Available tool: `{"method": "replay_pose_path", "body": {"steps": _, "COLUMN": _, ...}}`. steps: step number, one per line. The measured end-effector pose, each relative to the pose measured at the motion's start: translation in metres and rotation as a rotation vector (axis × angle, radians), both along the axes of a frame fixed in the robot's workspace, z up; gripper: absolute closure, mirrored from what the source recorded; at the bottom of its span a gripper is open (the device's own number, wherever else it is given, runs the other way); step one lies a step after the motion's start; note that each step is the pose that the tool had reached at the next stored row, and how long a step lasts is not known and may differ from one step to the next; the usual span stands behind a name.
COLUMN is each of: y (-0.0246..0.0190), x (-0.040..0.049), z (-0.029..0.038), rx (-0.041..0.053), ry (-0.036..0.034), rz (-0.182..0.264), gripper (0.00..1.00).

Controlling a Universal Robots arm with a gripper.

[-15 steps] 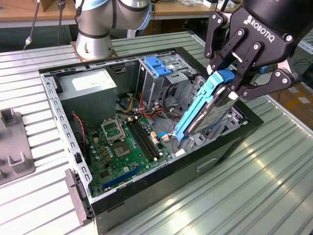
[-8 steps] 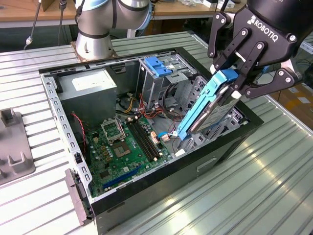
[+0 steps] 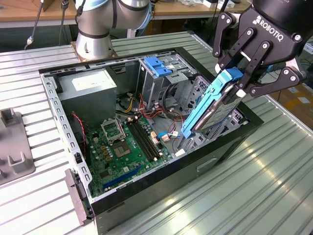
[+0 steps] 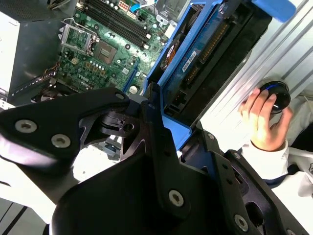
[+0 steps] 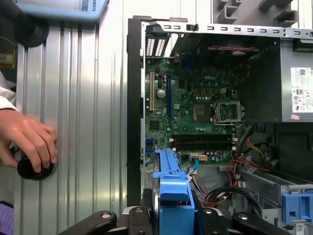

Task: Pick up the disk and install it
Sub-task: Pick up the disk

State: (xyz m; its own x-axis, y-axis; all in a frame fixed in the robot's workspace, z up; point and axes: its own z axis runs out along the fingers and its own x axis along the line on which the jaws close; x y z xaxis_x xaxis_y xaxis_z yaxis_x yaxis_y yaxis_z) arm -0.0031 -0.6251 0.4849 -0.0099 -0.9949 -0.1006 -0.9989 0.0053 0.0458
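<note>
The claw (image 3: 237, 81) is grasping the disk (image 3: 210, 110) by its upper end, clenched on the blue carrier rails. It is holding the disk nearly upright over the open computer case (image 3: 49, 93), at the exterior view's right. The lower end is pointing down into the case, beside the drive cage (image 3: 157, 81). Whether it is touching anything inside, I cannot tell. The case is lying on its side on the ribbed bench (image 3: 254, 186), so the motherboard (image 3: 122, 147) is facing upward. A person's hand (image 4: 261, 117) is resting on a black knob (image 4: 276, 95) on the bench, probably steering the arm.
</note>
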Motion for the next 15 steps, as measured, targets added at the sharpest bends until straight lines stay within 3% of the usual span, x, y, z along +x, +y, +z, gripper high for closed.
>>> {"method": "replay_pose_path", "body": {"steps": 7, "y": 0.0000, "x": 0.0087, "z": -0.0002, "rx": 0.0002, "ry": 0.0000, "rz": 0.000, "gripper": 0.63}}
{"method": "replay_pose_path", "body": {"steps": 15, "y": 0.0000, "x": 0.0260, "z": -0.0011, "rx": 0.0001, "ry": 0.0003, "rz": 0.000, "gripper": 0.63}}
